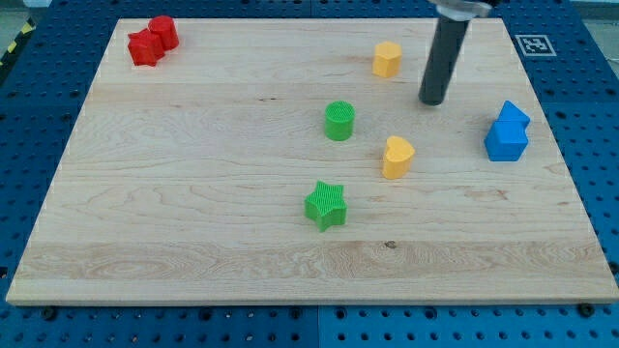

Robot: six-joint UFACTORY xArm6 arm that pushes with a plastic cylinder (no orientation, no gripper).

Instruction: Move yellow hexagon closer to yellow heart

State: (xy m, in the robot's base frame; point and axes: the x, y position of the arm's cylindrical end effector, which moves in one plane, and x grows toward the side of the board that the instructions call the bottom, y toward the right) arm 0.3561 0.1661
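Our yellow hexagon (pixel 387 59) sits near the view's top, a little right of centre, on the wooden surface (pixel 193 193). It stands alone, touching nothing. The yellow heart (pixel 397 157) lies below it, toward the view's bottom and slightly further right, with bare wood between the two; they are well apart.

We carry no grasping end effector, only a straight dark rod, so there is nothing to open or close and it holds nothing. Our tip (pixel 433 101) rests to the right of the yellow hexagon and a bit lower, near it but not touching. It is above and to the right of the yellow heart, again with a clear gap. The rod rises from the tip toward the view's top edge, leaning slightly to the right.

Left of the yellow heart and somewhat higher stands a green cylinder (pixel 339 121), upright and separate. Below that, toward the view's bottom, a green star (pixel 326 204) lies near the middle of the surface, apart from the rest.

At the view's right edge of the surface two blue blocks (pixel 507 131) sit touching one another, one partly behind the other; we cannot make out their exact shapes. In the top left corner two red blocks (pixel 153 41) are likewise pressed together, shapes unclear. Around the surface runs a blue perforated base (pixel 590 106).
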